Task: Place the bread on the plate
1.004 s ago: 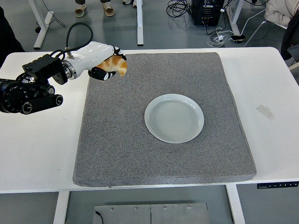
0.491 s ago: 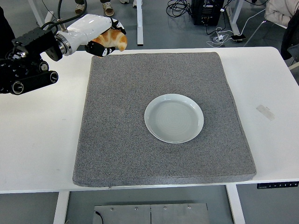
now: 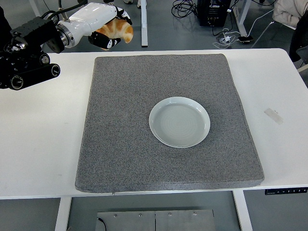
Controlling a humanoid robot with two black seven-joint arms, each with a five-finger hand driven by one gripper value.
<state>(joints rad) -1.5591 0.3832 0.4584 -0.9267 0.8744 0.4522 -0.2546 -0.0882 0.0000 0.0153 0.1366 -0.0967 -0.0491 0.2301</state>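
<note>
We see the left robot hand at the upper left of the view, white-shelled with black fingertips, its fingers wrapped around the bread. The bread is a golden-brown, croissant-like piece, held clear of the bench and showing beyond the far left corner of the grey mat. It touches neither the mat nor the bench; only the hand carries it. The black forearm behind the hand runs in from the left edge of the view, above the white bench surface.

On the mat we see the plate, pale and round, lying flat a little right of the mat's middle. Nothing lies on it. The bread is well apart from the plate, up and to the left of it.

A small strip of tape sits on the bare bench to the right of the mat. Beyond the bench's far edge we see floor, cables and the shoes of a person at the top.
</note>
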